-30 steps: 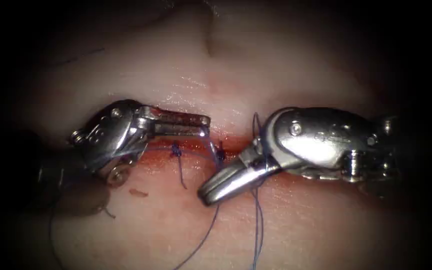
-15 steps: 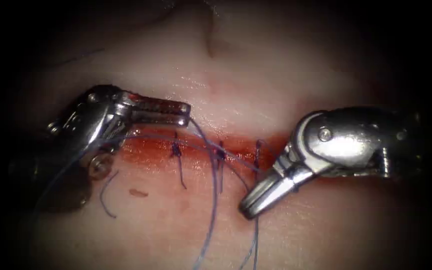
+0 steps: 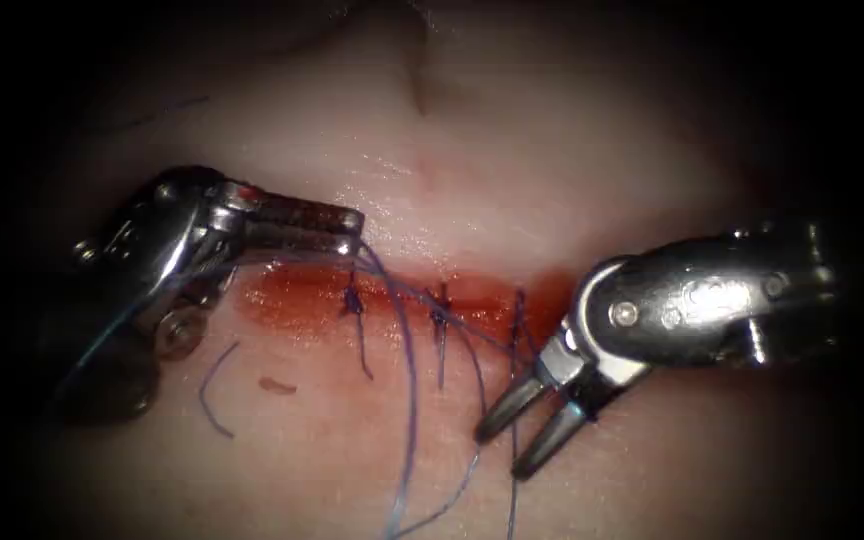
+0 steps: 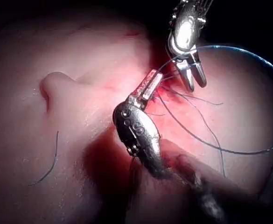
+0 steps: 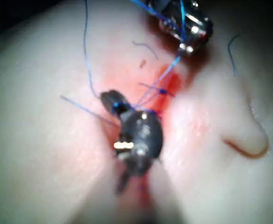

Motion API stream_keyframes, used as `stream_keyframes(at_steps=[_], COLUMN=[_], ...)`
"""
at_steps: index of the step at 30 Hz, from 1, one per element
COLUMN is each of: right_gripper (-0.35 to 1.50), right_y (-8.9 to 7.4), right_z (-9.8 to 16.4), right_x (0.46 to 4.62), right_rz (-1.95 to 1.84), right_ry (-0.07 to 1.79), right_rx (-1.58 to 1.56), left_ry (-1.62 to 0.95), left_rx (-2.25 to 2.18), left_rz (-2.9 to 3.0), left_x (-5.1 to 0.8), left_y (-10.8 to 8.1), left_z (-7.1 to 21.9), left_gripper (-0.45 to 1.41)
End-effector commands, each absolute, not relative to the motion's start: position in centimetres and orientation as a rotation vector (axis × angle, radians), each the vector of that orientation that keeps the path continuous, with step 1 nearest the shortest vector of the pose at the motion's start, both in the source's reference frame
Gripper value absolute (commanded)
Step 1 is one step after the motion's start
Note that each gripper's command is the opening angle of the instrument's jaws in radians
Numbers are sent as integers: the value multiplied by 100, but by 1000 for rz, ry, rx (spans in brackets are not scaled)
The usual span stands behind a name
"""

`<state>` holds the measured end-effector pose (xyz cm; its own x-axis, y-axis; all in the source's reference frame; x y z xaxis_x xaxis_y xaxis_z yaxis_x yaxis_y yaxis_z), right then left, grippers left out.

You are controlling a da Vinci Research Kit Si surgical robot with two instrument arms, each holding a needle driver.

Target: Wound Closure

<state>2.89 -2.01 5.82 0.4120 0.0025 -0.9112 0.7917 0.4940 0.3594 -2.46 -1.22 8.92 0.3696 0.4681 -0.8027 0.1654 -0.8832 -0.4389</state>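
A: Where's the thread (image 3: 404, 380)?
B: Clenched in the left tool (image 3: 350, 232), left of frame centre, above the cut (image 3: 392, 300); it trails to the bottom edge.
A: The right tool (image 3: 517, 435)?
B: Lower right, jaws parted, grasping nothing.
A: Needle? Any writing?
B: Can't make out either on the tissue (image 3: 432, 150).

**Colours over the cut**

The tissue (image 3: 512, 120) is pale pink-cream, deepening to salmon toward the cut (image 3: 402, 295). Red fluid (image 3: 292, 300) fills the cut as a glossy, saturated band. The thread (image 3: 407, 400) is violet-blue, with darker knots along the cut; a loose cut end (image 3: 214, 390) of the same blue lies below the cut. The left tool (image 3: 357, 232) and right tool (image 3: 517, 440) are bright silver steel with white glints; the left tool's jaw face carries a fine ribbed pattern.
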Motion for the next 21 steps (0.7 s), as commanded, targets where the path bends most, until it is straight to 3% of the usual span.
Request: stream_keyframes(at_steps=[1,8,21], right_gripper=[59,96,73], right_y=[-212,-246,-248], right_z=[589,607,611], right_x=[295,300,291], right_rz=[-606,-675,-718], right_ry=[1028,924,890], right_rx=[936,904,913], left_ry=[-566,-597,-620], left_rx=[-2347,-2339,-2334], left_rz=[1518,1535,1538], left_x=[-251,-257,-254], left_y=[-129,-138,-143], left_z=[898,899,900], left_gripper=[-45,-45,-45])
